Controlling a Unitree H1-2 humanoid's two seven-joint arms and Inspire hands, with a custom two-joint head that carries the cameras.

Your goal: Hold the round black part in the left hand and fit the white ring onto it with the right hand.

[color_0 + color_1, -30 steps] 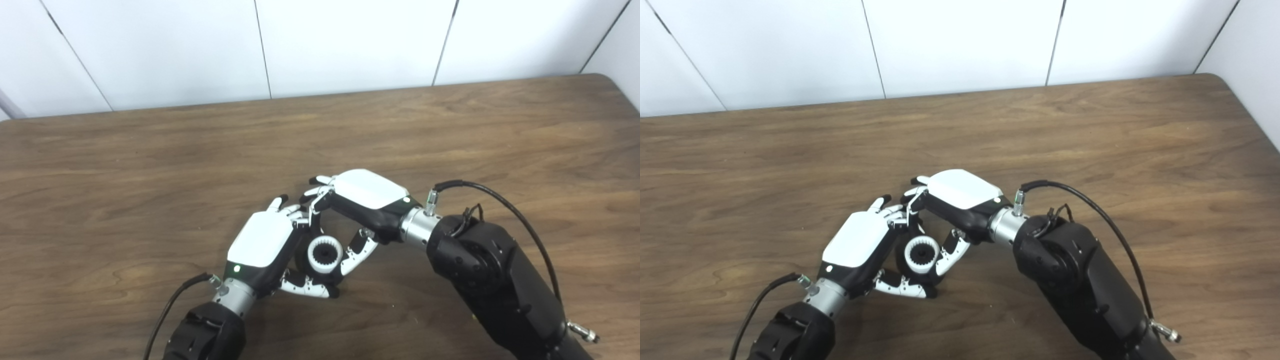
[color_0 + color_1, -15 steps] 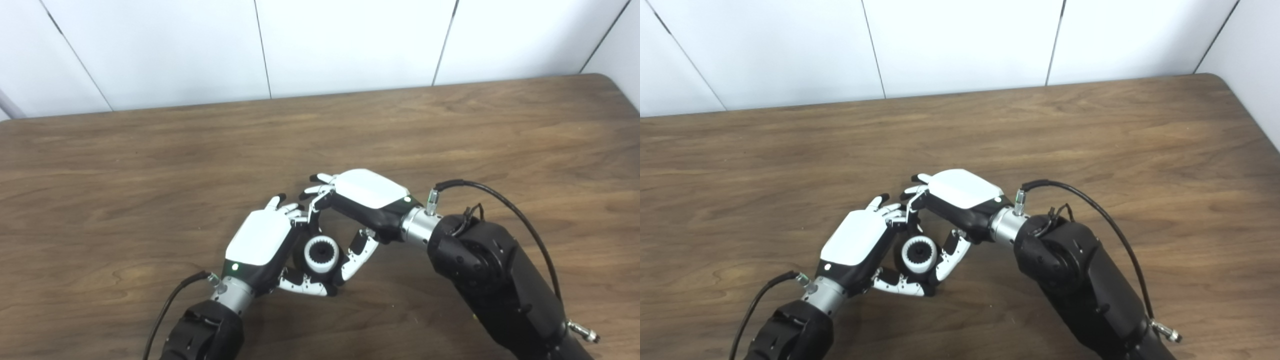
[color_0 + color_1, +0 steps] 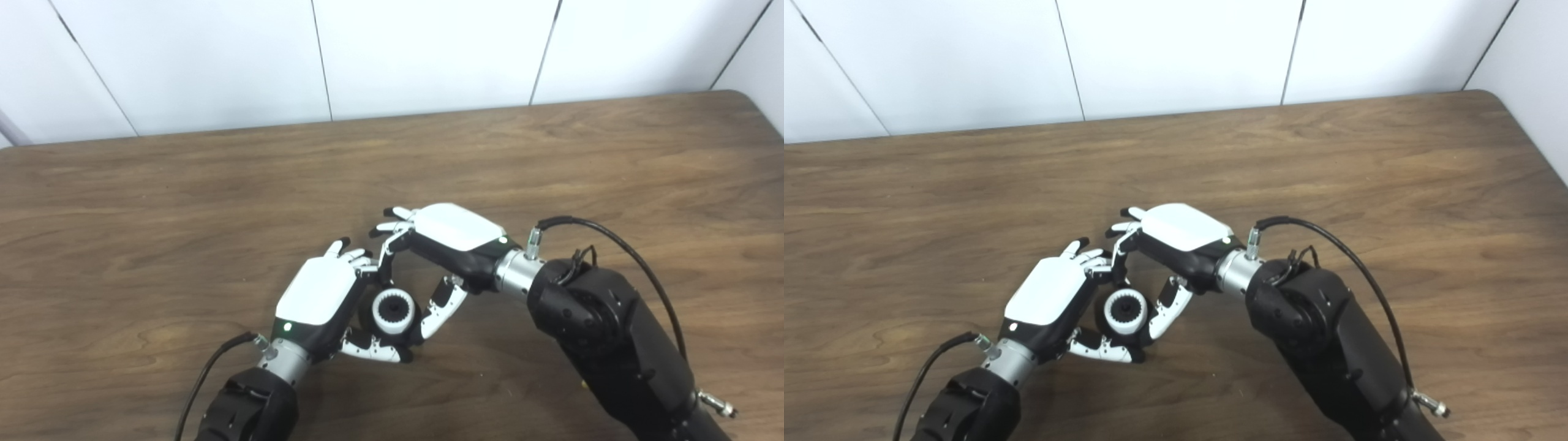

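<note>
Since a second earlier the right hand [image 3: 453, 236] had opened a little and drawn slightly back from the assembly, its thumb no longer pressing as close against the white ring [image 3: 393, 310], while the left hand [image 3: 318, 297] had shifted a little and kept its hold. That left hand was curled around the round black part [image 3: 366, 311], whose dark body showed only as a sliver between its fingers [image 3: 352, 252] above and its thumb [image 3: 370, 350] below. The white ring sat on the exposed face of the black part, inside the cradle formed by both hands, with the right hand's thumb [image 3: 442, 304] just beside it on the far side and the right hand's fingers [image 3: 392, 225] arched over the top, loosely spread and not visibly pinching anything. Judging by that, the fitting looked largely done: the ring appeared seated on the part, though whether it was pressed fully home could not be told from these views; what seemed left was a final push or simply releasing. The ring was a short, smooth plastic-looking cylinder with a toothed inner bore and a dark centre; the black part was matte and round; both hands had glossy white back shells over black frames; the table [image 3: 612, 159] beneath was brown wood grain.
</note>
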